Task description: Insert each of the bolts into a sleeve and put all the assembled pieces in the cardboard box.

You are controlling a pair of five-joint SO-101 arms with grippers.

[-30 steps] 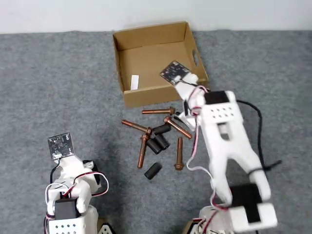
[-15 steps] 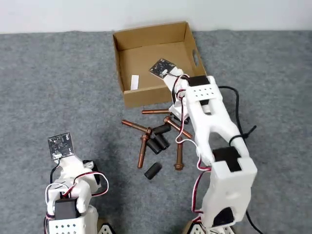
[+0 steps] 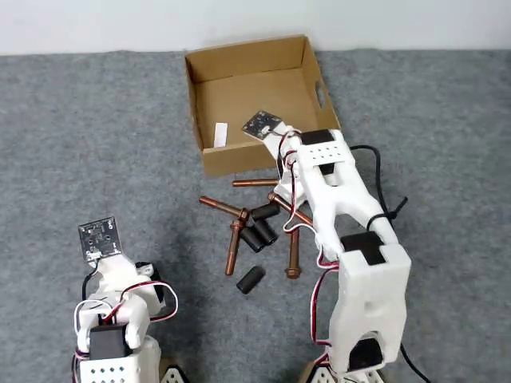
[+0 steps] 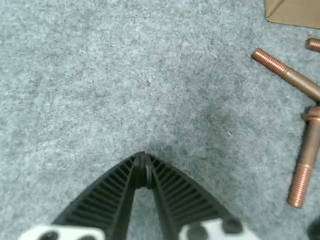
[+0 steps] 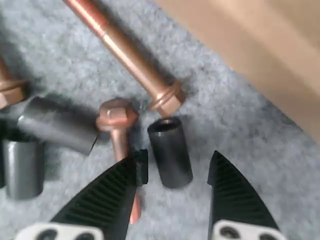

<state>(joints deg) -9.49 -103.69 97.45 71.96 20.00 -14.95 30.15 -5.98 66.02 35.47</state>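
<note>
Several copper bolts and black sleeves lie scattered on the grey carpet below the cardboard box. My right arm stretches over the right side of the pile. Its gripper is open, low over the carpet, with an upright-lying black sleeve between its fingers. A bolt head and a long bolt lie right beside that sleeve. My left arm stays folded at the near left. Its gripper is shut on nothing, above bare carpet, with two bolts off to one side.
The box's front wall stands just beyond the right gripper. Two more sleeves lie close beside the bolt head. A white slip lies inside the box. Open carpet spreads to the left and right of the pile.
My right arm has come down low over the right side of the pile, its gripper now around a sleeve. The left arm has not moved.
</note>
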